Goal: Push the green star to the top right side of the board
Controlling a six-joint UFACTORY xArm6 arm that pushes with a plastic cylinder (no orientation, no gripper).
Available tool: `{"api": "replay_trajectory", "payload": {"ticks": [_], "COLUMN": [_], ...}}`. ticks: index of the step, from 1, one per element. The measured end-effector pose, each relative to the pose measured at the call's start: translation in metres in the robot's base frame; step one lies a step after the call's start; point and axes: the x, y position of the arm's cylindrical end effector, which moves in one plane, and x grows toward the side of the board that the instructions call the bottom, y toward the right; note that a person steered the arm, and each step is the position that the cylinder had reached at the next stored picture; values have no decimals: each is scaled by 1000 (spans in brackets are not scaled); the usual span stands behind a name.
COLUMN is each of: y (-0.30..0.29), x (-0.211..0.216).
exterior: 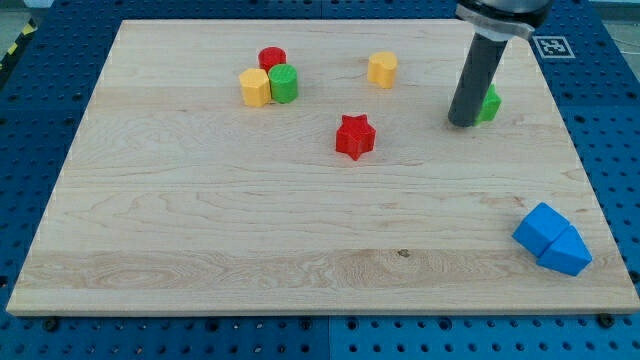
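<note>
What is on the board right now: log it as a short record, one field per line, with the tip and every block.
board: pale wooden board on a blue pegboard
my tip: at the view's upper right, against the green block's left side
green star block: mostly hidden behind the rod, shape unclear
red star block: near centre, alone
yellow block: top centre
cluster, upper left: yellow block, green cylinder, red cylinder, touching
blue blocks: two, lower right corner

text: none readable | sign: black-and-white square marker [549, 45] | on: blue surface, view's top right
</note>
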Motion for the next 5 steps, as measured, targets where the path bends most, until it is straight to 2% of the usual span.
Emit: {"api": "replay_trajectory", "payload": {"ticks": [1, 3, 5], "y": [13, 64, 67], "x": [-16, -10, -32]}}
